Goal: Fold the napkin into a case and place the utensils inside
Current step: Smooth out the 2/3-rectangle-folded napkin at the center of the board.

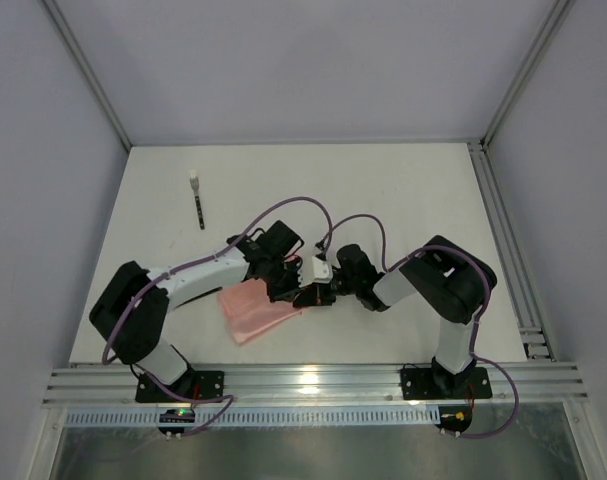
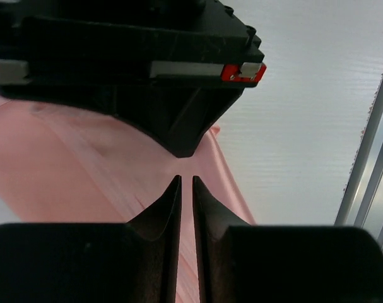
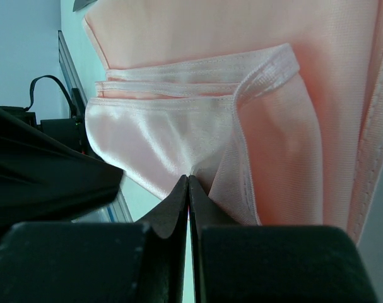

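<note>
- Top external view: the napkin [image 1: 251,310] lies folded in layers on the table [image 1: 383,200], close to the near edge and a little left of its middle.
- The part of it that shows is a rough four-sided patch. Its long axis runs across the table, from left to right. The broad end faces the left edge, and the narrow end points toward the right edge and goes under the two wrists. The arms hide its far side.
- One slim black utensil [image 1: 199,208] lies alone in the far-left part of the table, well apart from the napkin. Its long axis runs almost straight from far to near, and its white end is toward the far edge.
- Right wrist view: the right gripper [image 3: 188,178] has its fingers [image 3: 172,214] pressed together with no gap. They pinch a bulge of the napkin [image 3: 197,126] right at the tips. Above the pinch, two or three stitched hems run side by side across the view.
- Left wrist view: the left gripper [image 2: 185,180] is drawn narrow, with only a thin slit between its fingers [image 2: 169,211]. Pink shows through the slit, but I cannot tell whether any cloth is caught in it.
- The napkin [image 2: 84,170] spreads under and to the left of these fingers. One raised edge runs off toward the near-edge rails.
- The right gripper's black body fills the top of this view, and its tip comes down just beyond the left fingertips, very close to them.
</note>
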You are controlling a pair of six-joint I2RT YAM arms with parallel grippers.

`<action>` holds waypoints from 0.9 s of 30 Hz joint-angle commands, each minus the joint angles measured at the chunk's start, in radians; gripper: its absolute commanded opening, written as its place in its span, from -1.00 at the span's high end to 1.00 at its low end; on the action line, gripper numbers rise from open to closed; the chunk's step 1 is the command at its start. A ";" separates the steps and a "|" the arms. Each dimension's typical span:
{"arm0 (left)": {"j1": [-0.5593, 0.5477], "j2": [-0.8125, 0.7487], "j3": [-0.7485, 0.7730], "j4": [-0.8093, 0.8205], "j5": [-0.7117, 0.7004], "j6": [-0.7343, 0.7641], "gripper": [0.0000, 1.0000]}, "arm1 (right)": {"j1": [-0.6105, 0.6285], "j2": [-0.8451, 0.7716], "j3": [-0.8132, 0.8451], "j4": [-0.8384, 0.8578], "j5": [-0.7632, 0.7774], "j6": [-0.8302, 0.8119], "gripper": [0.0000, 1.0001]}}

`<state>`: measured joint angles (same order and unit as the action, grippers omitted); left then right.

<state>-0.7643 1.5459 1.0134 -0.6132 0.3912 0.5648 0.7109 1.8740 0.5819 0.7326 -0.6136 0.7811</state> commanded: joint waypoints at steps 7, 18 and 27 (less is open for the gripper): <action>-0.075 0.128 -0.001 0.053 -0.002 0.024 0.77 | -0.007 0.007 0.006 -0.062 0.066 -0.054 0.93; -0.079 0.129 -0.087 -0.019 -0.078 0.079 0.78 | -0.011 0.020 0.007 -0.068 0.064 -0.065 0.93; -0.079 0.020 -0.196 -0.143 -0.136 0.124 0.79 | -0.021 0.020 0.006 -0.085 0.069 -0.074 0.93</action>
<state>-0.8440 1.5963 0.8886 -0.5808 0.3264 0.6655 0.7082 1.8740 0.5884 0.7235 -0.6167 0.7620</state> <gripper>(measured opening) 0.107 0.037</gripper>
